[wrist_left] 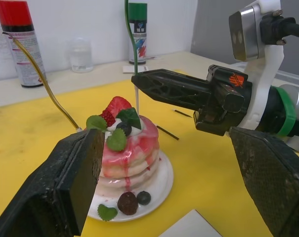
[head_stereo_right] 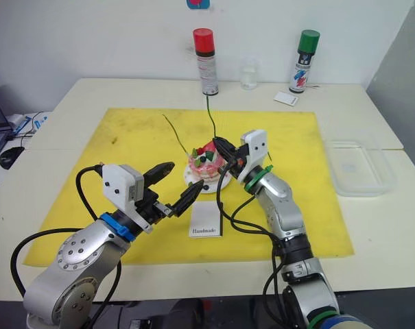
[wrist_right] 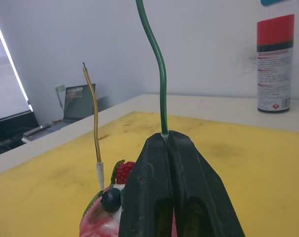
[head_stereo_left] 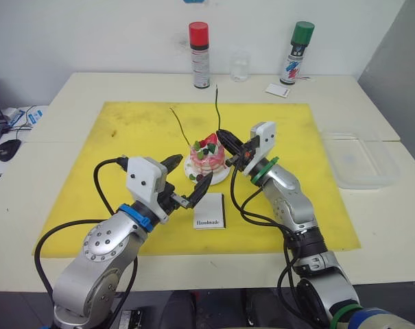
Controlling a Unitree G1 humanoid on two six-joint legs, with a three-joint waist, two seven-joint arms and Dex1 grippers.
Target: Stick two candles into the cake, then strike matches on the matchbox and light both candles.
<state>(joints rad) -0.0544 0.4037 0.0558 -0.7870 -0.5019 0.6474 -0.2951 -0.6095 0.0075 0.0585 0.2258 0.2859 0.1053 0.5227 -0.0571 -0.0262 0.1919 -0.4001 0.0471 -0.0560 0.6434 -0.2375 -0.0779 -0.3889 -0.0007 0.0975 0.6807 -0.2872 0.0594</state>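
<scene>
Worktop (head_stereo_left: pixel 70 103) carries a yellow mat (head_stereo_left: pixel 138 130) with the cake on it; red spray can (head_stereo_left: pixel 199 55) and green spray can (head_stereo_left: pixel 296 53) stand at the far edge, clear tray (head_stereo_left: pixel 361 159) off to the right. Left tool (head_stereo_left: pixel 191 179) hangs just in front of the cake, fingers apart, holding nothing. Right tool (head_stereo_left: pixel 226 139) sits over the cake's right side, fingers pressed together and clamped on the lower end of the green candle (wrist_right: pixel 159 69), which stands near upright above it. Cake (head_stereo_left: pixel 208 156) on its small white plate is mid-mat, between the two tools. Matchbox (head_stereo_left: pixel 210 210) lies flat just in front of the plate. The other candle (wrist_left: pixel 43 79) is already planted in the cake's left side, leaning outward. Two matches (wrist_left: pixel 167 132) lie on the mat to the right of the cake. Step in hand looks like seating the second candle: push straight down along the candle's own line, pale end into soft top clear of the strawberry, keep grip low so the thin stem doesn't bow, release only once it stands unaided, well apart from the leaning one.
</scene>
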